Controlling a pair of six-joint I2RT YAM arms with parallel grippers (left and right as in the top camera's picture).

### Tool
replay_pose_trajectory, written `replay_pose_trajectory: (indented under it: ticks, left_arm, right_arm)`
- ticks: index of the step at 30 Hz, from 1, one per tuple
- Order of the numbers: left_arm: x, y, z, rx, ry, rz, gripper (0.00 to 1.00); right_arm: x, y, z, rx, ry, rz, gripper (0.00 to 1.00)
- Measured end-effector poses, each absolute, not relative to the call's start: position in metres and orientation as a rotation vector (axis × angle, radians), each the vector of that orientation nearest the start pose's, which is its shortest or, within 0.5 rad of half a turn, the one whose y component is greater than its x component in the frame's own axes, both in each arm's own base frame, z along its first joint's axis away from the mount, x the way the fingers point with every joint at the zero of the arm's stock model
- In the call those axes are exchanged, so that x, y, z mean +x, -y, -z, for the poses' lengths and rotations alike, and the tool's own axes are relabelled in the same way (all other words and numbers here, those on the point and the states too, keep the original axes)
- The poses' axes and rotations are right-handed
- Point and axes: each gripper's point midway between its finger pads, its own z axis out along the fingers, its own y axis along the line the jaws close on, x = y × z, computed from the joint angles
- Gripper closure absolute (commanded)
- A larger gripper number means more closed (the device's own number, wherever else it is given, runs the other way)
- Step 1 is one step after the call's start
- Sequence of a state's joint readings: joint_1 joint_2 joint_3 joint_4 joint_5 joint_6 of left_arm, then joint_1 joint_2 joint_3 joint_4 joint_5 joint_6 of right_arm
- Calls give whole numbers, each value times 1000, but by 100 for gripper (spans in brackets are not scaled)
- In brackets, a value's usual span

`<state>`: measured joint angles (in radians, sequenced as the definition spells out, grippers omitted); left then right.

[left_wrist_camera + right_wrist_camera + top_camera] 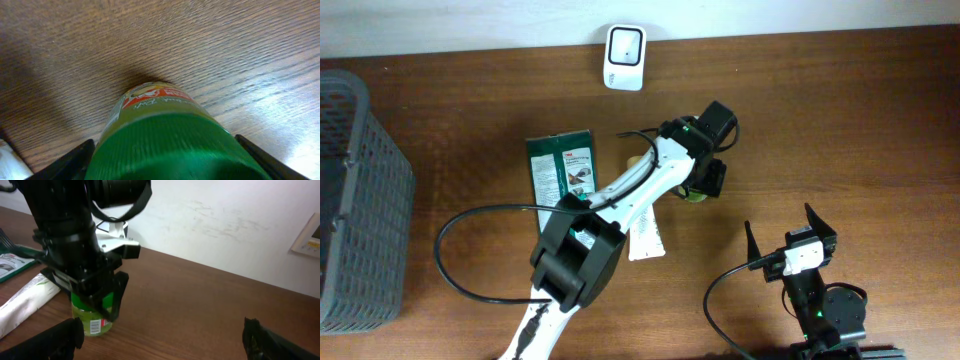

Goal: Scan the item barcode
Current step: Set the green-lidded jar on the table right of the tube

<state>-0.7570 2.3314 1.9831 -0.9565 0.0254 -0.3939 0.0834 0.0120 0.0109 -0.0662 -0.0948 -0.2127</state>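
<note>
One green-lidded jar (155,100) inside left end effector (164,142), grip unclear; right end effector (162,325) open; one tube (25,297), one packet (563,170).

Overhead looks straight down on the table (840,120); both wrist views, left close, right further back, share the jar (92,322).

L arm reaching out, R arm tucked back.
Our left arm (638,190) stretches diag. from near-left toward the middle, wrist bent over. Its left gripper (705,185) points straight down w/ fingers (75,160) set wide, and we can't tell if they grip or stand free. Our right arm (817,300) sits folded at near-right, the right gripper (780,225) aimed fwd, jaws fully apart, holding nothing.
</note>
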Motion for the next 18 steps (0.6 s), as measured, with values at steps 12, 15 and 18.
replay_pose_trajectory:
  ticks: [12, 15, 18]
  left_arm:
    - [427, 282, -147, 298, -2760, 274, 18]
    - [431, 223, -270, 164, -2531, 345, 18]
    - [420, 141, -350, -11, -2363, 301, 18]
  right_arm:
    - [243, -37, -160, -313, -1608, 21, 2]
    - [243, -37, -160, -313, -1608, 21, 2]
    - [243, -37, -160, -313, -1608, 21, 1]
